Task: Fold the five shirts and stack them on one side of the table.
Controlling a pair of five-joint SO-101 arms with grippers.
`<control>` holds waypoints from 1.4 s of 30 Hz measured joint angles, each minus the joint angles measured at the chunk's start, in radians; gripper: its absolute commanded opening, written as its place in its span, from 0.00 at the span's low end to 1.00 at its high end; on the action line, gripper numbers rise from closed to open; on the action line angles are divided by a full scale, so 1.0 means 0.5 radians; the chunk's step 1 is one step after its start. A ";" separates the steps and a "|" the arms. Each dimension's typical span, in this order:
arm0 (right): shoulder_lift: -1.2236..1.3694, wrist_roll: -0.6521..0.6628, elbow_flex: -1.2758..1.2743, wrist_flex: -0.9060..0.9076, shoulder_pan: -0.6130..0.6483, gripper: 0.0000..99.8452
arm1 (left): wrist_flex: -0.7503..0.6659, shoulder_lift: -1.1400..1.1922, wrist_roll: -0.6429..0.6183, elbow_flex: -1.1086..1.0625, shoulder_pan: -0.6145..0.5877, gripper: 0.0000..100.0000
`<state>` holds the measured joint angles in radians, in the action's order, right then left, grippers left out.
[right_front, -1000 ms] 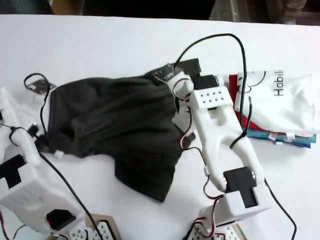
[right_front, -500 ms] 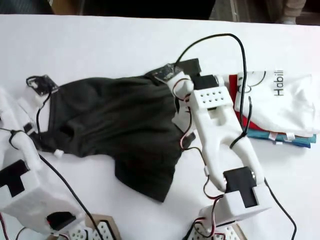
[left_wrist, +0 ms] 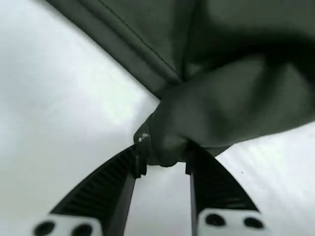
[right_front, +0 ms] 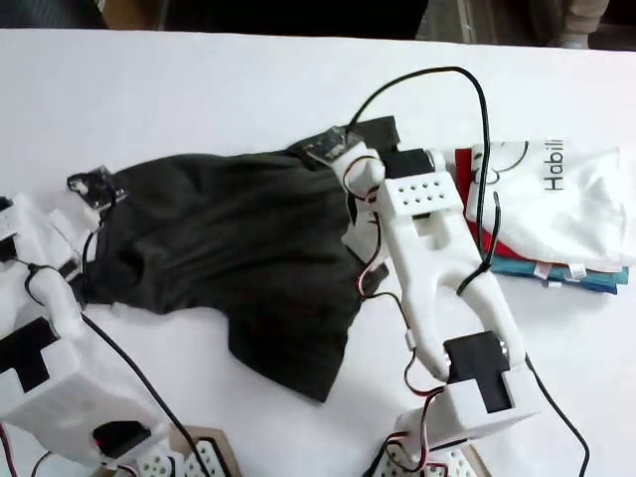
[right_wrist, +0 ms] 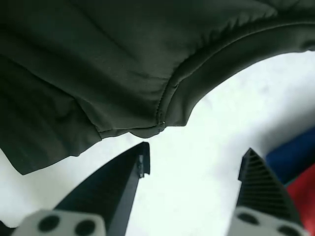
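Clenched on a bunched fold of the dark shirt [left_wrist: 236,73]: jaws of the left gripper [left_wrist: 162,160], cloth pinched between both fingertips in the left wrist view, white table [left_wrist: 49,123] beneath. Spread wide and grasping nothing: jaws of the right gripper [right_wrist: 194,162], just short of the shirt's stitched hem in the right wrist view, with slivers of blue and red from the stack of folded shirts [right_wrist: 295,160] at the frame's lower right edge.

From the high view: left arm [right_front: 45,338] at lower left of frame, meeting the shirt's left edge; right arm [right_front: 442,268] right of centre, stretched up-frame to the shirt's upper right corner. Lies crumpled and unfolded across the middle of the frame between the two arms, one flap trailing toward lower centre. At the right edge of the frame, just beside the right arm: the stack, white on top, red and blue layers beneath. Over both arms, black cables [right_front: 477,129] in loops.
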<state>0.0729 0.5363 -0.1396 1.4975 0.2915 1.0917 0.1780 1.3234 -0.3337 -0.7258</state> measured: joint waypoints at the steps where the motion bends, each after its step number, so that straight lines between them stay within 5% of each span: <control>1: 0.000 0.000 0.000 0.000 0.000 0.30 | 0.000 0.000 0.000 -0.031 0.006 0.03; 8: 0.000 0.000 0.000 0.000 0.000 0.30 | 0.206 -0.068 0.000 -0.095 0.129 0.03; 19: 0.006 0.000 -0.006 0.000 0.012 0.30 | 1.059 -1.031 0.000 -0.061 0.368 0.03; 29: -0.009 0.135 -0.341 0.098 0.491 0.30 | 0.522 -1.270 0.000 -0.629 0.270 0.03; 35: -0.181 0.141 -0.767 -0.025 0.804 0.30 | 0.476 -1.277 0.000 -0.684 0.267 0.03; 42: -0.199 0.025 -1.157 -0.537 0.816 0.30 | 0.476 -1.277 -0.009 -0.684 0.267 0.03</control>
<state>-0.0269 0.5485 -0.7181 1.2290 0.6997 1.3295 -0.4603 1.3188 -0.6759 -0.5923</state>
